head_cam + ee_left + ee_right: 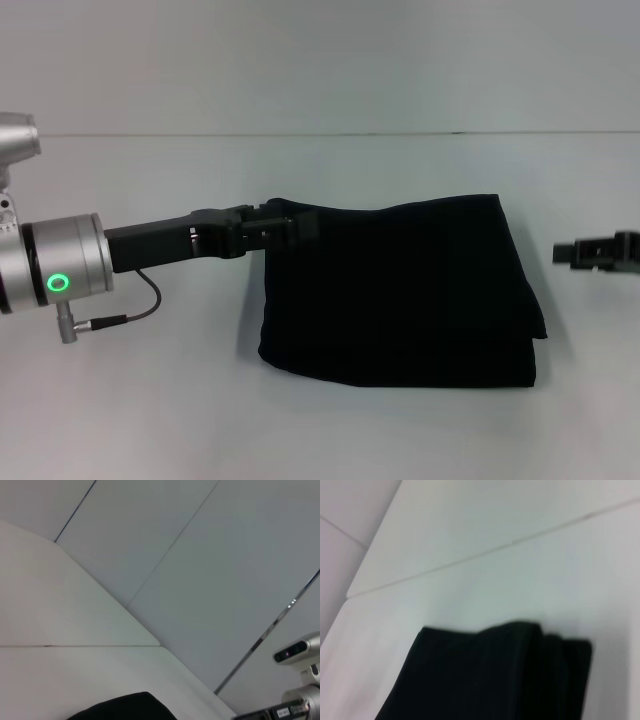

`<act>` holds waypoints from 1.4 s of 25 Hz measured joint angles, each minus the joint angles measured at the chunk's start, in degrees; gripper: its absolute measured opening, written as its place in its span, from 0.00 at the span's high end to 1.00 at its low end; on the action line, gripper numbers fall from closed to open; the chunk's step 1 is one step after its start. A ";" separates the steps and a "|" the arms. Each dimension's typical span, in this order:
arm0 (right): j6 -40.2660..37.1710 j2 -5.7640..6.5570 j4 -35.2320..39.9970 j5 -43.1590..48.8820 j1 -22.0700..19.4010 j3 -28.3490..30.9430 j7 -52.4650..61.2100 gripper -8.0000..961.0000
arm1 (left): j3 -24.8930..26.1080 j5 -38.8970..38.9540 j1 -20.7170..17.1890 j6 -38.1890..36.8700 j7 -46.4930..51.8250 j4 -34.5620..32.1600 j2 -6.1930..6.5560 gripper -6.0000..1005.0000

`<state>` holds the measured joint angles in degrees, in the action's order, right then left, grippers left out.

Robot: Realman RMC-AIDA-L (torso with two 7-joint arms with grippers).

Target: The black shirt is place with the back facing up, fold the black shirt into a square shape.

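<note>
With the black shirt (400, 290) already a near-square bundle on the worktop (150, 420), my left end effector (285, 228) hovers open over its far-left corner, the right end effector (575, 253), whose grip I cannot tell, moving beside the bundle.

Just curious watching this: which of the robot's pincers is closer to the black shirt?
The left. The left pincer is at the shirt's far-left corner, overlapping its edge. The right pincer hangs off to the shirt's right, with bare table between them.
</note>
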<state>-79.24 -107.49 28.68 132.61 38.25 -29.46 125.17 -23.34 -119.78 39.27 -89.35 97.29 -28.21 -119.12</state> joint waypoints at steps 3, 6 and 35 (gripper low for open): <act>2.00 0.64 -0.20 0.09 1.73 -0.19 0.98 0.62 | 0.14 0.00 0.26 1.25 -0.01 -0.11 0.08 0.04; 4.88 0.41 -0.81 0.26 4.46 -1.32 3.85 0.49 | 0.11 0.00 0.73 2.71 0.00 -0.05 0.20 0.04; 25.45 -7.12 -5.64 -5.89 11.65 -5.72 1.34 0.25 | -0.12 -0.02 2.51 7.77 -0.46 0.14 0.30 0.04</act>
<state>-53.78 -114.61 23.03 126.72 49.89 -35.18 126.51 -23.46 -119.80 41.78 -81.58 96.83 -28.07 -118.82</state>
